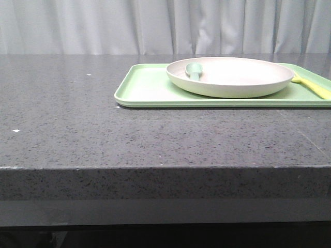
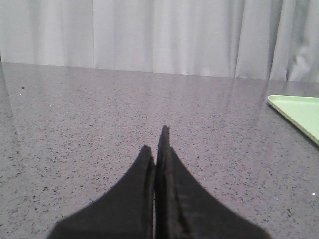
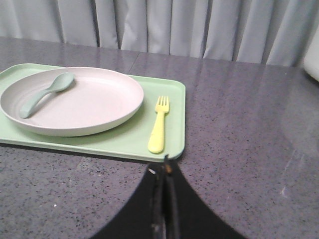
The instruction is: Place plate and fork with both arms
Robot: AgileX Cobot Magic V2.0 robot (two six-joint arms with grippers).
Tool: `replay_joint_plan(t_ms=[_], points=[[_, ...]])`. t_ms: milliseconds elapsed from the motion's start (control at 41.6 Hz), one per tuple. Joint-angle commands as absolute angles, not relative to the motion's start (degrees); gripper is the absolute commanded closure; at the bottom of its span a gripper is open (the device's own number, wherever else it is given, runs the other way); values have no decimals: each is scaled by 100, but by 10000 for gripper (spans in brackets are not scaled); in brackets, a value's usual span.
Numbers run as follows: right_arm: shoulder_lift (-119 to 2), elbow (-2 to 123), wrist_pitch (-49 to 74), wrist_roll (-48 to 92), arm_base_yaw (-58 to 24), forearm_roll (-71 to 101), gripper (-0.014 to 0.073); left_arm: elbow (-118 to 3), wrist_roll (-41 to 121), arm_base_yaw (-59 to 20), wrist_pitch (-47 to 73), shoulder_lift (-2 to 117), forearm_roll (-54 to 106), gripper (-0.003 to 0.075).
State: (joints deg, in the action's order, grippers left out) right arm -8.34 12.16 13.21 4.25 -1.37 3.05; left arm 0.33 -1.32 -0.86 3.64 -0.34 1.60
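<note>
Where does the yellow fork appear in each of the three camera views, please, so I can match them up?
Front view: the fork lies at the far right edge, on the green tray, right of the plate.
Left wrist view: the fork is not in it; only a corner of the tray shows.
Right wrist view: the fork lies right of centre on the tray, beside the plate, beyond the right tool.
Shared landmark: the green tray.

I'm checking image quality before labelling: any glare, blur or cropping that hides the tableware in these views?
Front view: sharp, even light; the fork is cut off at the frame edge. Right wrist view: soft sheen on the countertop, plate and fork clear, right tool dark. Left wrist view: slightly hazy, left tool underexposed, only a tray corner shows.
</note>
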Motion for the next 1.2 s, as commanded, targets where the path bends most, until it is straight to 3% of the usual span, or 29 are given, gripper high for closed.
replay_joint_plan(t_ms=[0,216,1178], points=[[-458,737,264,482,-16,272,713,50,-142,-83,-113,-147,210,738],[151,-152,-357,482,199,322,713,50,-142,-83,-113,-147,210,738],[167,-135,-302,482,217,322,713,50,-142,-83,-113,-147,210,738]])
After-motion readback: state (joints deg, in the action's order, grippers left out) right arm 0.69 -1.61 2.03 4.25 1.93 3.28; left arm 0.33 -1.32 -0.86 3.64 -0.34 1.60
